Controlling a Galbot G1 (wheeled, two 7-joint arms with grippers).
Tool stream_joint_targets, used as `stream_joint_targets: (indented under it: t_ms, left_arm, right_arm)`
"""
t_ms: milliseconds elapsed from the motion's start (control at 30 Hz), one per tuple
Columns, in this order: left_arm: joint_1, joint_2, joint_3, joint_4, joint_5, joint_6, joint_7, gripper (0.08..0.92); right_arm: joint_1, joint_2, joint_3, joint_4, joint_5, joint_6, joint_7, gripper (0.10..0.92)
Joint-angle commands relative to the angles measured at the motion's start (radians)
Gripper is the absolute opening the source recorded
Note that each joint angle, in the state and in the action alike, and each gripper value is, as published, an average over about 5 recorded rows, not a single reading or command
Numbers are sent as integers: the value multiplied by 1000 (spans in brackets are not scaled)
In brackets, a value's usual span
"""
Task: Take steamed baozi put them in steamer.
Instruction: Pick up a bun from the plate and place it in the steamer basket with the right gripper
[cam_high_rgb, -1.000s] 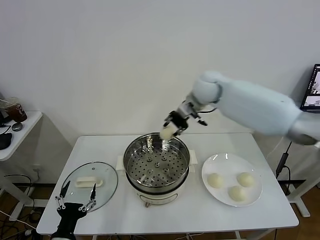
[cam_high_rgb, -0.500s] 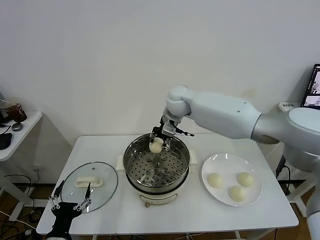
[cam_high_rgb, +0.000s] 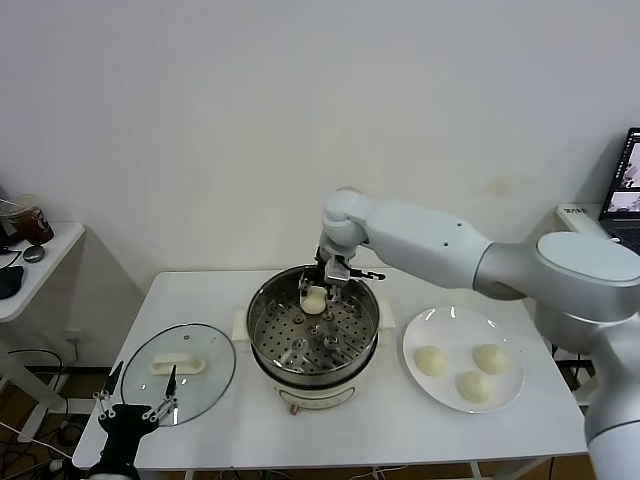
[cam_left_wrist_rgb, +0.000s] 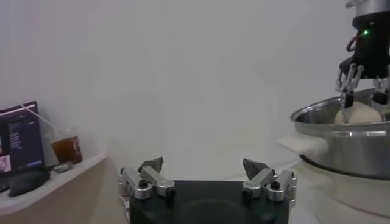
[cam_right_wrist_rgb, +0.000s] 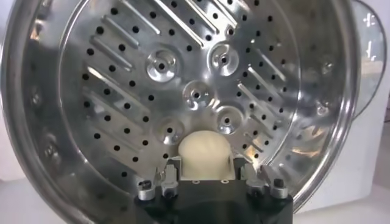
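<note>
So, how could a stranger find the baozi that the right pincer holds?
Find the steel steamer at the table's middle. Above its far side, the right pincer is shut on one baozi. Unlike the three on the plate, it is held, not lying.

On my bench (cam_high_rgb: 400, 420) the steamer (cam_high_rgb: 313, 335) sits centre; glass lid (cam_high_rgb: 180, 366) at nine o'clock, plate (cam_high_rgb: 440, 328) with three baozi (cam_high_rgb: 430, 360) at three o'clock.
</note>
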Motion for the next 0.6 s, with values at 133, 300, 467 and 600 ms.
stream_joint_targets:
  t_ms: [133, 300, 467, 600]
  left_arm:
    - [-2, 0, -5, -2, -1, 5, -2, 823]
    - [-10, -2, -1, -13, -4, 42, -4, 823]
    - [-7, 15, -6, -26, -8, 66, -5, 823]
    - [-12, 28, -8, -34, -7, 75, -4, 823]
  right_arm:
    - [70, -65, 7, 108, 126, -56, -10, 766]
    - [211, -272, -46, 364, 340, -331, -92, 819]
    - [300, -513, -101, 608, 517, -770, -143, 823]
    - [306, -677, -105, 713, 546, -1074, -148, 823]
